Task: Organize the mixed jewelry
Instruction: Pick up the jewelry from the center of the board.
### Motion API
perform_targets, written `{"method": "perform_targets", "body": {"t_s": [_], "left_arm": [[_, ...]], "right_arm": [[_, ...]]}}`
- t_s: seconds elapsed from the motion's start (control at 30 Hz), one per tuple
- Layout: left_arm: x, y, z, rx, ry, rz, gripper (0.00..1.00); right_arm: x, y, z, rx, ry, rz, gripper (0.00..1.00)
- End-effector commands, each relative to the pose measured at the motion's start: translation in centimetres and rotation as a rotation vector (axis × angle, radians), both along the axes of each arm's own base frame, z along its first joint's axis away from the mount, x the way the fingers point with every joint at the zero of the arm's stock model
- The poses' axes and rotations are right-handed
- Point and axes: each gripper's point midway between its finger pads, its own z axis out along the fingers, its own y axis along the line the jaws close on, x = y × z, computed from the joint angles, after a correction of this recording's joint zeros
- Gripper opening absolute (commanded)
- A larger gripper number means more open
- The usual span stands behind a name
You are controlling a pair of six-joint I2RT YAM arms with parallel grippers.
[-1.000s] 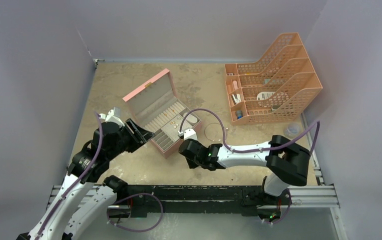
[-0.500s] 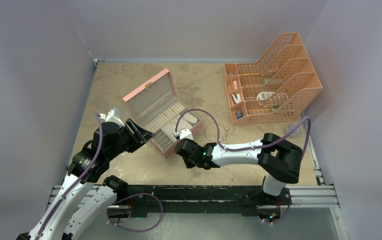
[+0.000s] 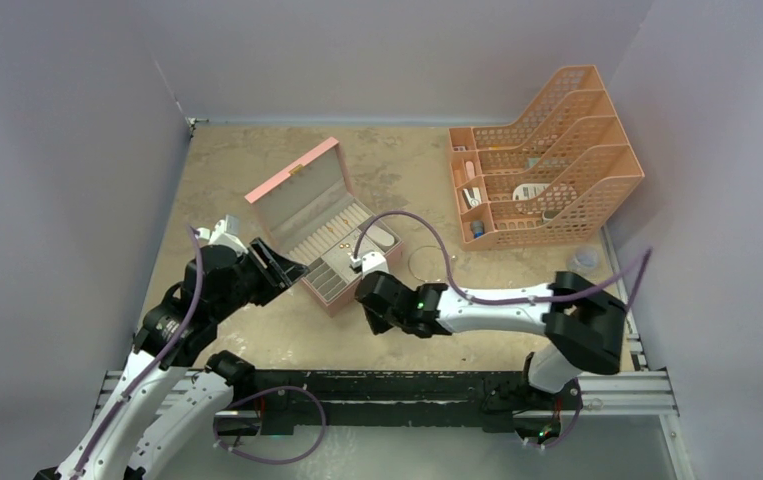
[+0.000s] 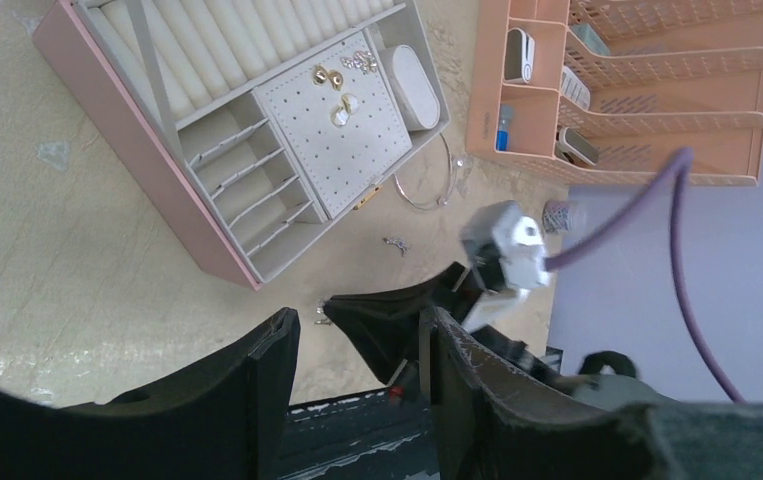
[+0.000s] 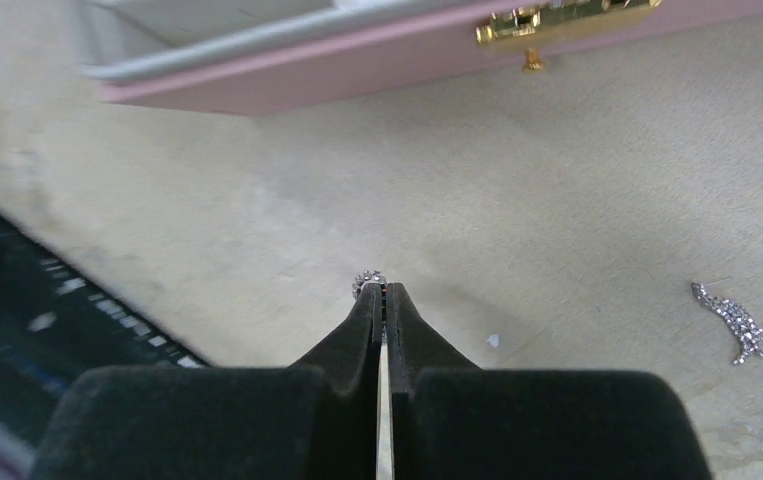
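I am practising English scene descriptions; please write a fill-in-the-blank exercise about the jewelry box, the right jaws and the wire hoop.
The pink jewelry box stands with its lid ____. The jaws of the right gripper are ____, a tiny sparkly piece at their tips. The wire hoop lies not inside the box but ____ it.
Missing words: open; shut; outside.

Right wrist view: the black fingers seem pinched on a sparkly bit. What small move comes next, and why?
Probably a short lift straight up: the right gripper looks shut on the sparkly piece, low on the table beside the pink box, whose wall it must clear.
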Motion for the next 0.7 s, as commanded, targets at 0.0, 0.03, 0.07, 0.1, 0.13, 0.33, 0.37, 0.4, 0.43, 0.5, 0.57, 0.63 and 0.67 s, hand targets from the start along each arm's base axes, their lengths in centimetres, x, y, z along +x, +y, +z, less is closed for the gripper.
{"method": "perform_targets", "body": {"t_s": [0.0,0.03,0.07,0.1,0.13,0.33,0.37,0.4,0.43,0.5,0.57,0.63,0.67], "left_arm": [[0.0,-0.5,0.3,-0.014,-0.026,-0.029,0.48],[-0.1,-0.7,0.2,-0.024,-0.021,-0.04,0.48],[-0.2,-1.1,0.2,-0.037,-0.02,-0.056,0.48],[-0.3,-1.4,0.3,-0.051,-0.025,-0.071,0.48],[-0.4,-1.7,0.5,-0.064,-0.031,-0.086,0.48],[-1.0,-3.6,1.6,-0.165,-0.07,-0.179,0.53],[-1.1,-4.0,1.9,-0.187,-0.075,-0.199,0.55],[-1.2,-4.5,2.2,-0.208,-0.08,-0.222,0.56],[-1.3,-4.9,2.6,-0.231,-0.091,-0.247,0.57],[-1.5,-5.8,3.8,-0.278,-0.124,-0.296,0.59],[-1.8,-6.5,4.8,-0.316,-0.159,-0.347,0.6],[-2.1,-7.0,5.9,-0.345,-0.2,-0.391,0.61],[-2.3,-7.3,6.6,-0.358,-0.224,-0.412,0.62]], "right_arm": [[-0.1,1.7,5.9,0.217,-0.058,0.038,0.0],[-0.3,1.7,6.5,0.245,-0.06,0.05,0.0],[-0.2,2.0,7.6,0.293,-0.069,0.061,0.0],[-0.3,2.2,8.4,0.33,-0.071,0.074,0.0],[-0.3,2.2,9.5,0.37,-0.077,0.085,0.0],[-0.5,1.9,15.8,0.612,-0.119,0.195,0.0],[-0.6,1.8,16.9,0.653,-0.127,0.222,0.0],[-0.6,1.5,18.1,0.694,-0.141,0.244,0.0],[-0.7,1.3,19.2,0.733,-0.15,0.269,0.0],[-0.9,0.9,21.6,0.815,-0.182,0.321,0.0],[-1.5,0.6,23.3,0.87,-0.198,0.372,0.0],[-1.9,0.5,24.7,0.912,-0.213,0.413,0.0],[-2.2,0.5,25.1,0.927,-0.214,0.437,0.0]]}}
